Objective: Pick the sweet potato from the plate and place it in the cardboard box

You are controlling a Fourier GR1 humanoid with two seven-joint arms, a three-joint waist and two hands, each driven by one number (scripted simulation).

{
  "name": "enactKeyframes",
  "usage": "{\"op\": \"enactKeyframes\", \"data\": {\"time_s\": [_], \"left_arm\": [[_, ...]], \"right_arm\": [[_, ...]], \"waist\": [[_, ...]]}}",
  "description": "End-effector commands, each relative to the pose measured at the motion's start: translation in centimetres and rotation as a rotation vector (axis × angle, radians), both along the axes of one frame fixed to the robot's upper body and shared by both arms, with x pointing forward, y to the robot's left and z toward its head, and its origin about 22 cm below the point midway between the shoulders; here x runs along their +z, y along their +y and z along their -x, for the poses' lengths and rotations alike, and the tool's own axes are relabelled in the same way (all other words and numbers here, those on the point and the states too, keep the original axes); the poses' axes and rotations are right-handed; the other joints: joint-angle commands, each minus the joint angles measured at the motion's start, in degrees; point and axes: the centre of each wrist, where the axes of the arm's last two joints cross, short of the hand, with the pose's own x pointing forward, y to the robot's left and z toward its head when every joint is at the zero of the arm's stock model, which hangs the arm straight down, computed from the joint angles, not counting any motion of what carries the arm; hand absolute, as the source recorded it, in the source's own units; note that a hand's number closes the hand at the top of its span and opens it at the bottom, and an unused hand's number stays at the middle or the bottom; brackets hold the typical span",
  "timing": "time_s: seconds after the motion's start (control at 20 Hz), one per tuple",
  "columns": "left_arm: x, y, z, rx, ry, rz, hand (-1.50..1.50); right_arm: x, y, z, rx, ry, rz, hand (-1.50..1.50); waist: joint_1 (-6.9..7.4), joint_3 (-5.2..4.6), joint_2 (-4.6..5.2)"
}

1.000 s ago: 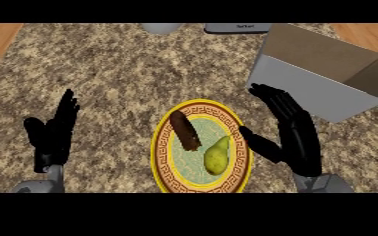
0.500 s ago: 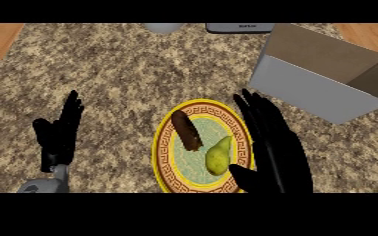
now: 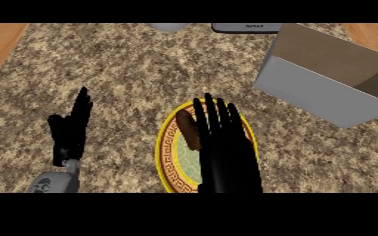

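Note:
A brown sweet potato [image 3: 189, 130] lies on the left part of a yellow-rimmed plate [image 3: 165, 150] near the counter's front edge. My right hand [image 3: 225, 147] hovers open over the plate, fingers straight and pointing away, right beside the sweet potato and covering most of the plate's middle and right side. A pear seen earlier on the plate is hidden under this hand. The cardboard box [image 3: 325, 75] stands open at the back right. My left hand [image 3: 71, 128] rests open at the lower left, fingers up.
A grey object [image 3: 169, 27] and a dark flat device [image 3: 246, 27] sit at the counter's far edge. The speckled granite counter [image 3: 118, 70] stretches between the plate and the box. Wooden strips show at the far corners.
My right hand has moved left from beside the plate to over it, now covering the pear and reaching the sweet potato's side. The left hand has barely shifted.

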Motion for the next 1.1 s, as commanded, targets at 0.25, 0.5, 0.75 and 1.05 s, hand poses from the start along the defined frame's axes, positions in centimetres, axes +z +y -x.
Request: {"op": "enactKeyframes", "data": {"time_s": [0.25, 0.5, 0.75, 1.05], "left_arm": [[0.0, 0.1, -0.9, -0.02, 0.01, 0.01, 0.0], [0.9, 0.1, -0.6, -0.028, -0.01, -0.005, 0.0], [0.4, -0.1, -0.6, -0.012, -0.002, -0.009, 0.0], [-1.4, 0.1, 0.7, -0.017, 0.008, 0.011, 0.0]], "right_arm": [[-0.8, 3.4, -1.2, -0.165, 0.174, 0.142, -1.5], [-2.2, 4.6, -1.4, -0.179, 0.213, 0.1, -1.5], [-2.8, 4.5, -3.2, -0.222, 0.217, 0.127, -1.5], [-2.3, 5.3, -3.8, -0.257, 0.24, 0.148, -1.5]], "waist": [[0.64, 0.02, 0.23], [1.26, 0.09, 0.11], [0.74, 0.1, 0.11], [0.99, 0.05, 0.04]]}}
